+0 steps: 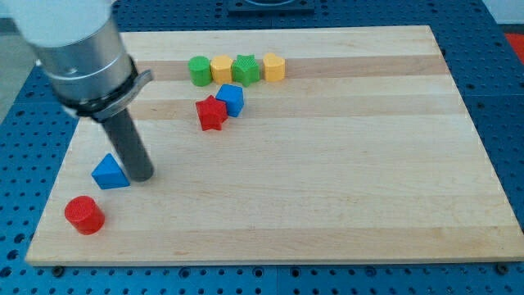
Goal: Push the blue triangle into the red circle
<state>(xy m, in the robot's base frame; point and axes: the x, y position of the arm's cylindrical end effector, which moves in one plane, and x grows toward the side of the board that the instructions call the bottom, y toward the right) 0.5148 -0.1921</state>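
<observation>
My tip (141, 176) touches the right side of the blue triangle (109, 173) at the wooden worktop's (327, 188) near left, the red circle (84, 215) just nearer-left; no jaws or writing show.

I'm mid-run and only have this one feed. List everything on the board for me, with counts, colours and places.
blue triangle: 1, blue, lower left of the view, just right of and above the red circle
red circle: 1, red, near the board's bottom left corner
red star: 1, red, upper middle, touching the blue block on its right
blue block: 1, blue, shape unclear, just below the top row
green circle: 1, green, left end of the top row
yellow block: 1, yellow, second in the row
green star: 1, green, third in the row
yellow heart: 1, yellow, right end of the row
wooden board: 1, light wood, fills most of the view
my tip: 1, dark rod end, against the blue triangle's right side
</observation>
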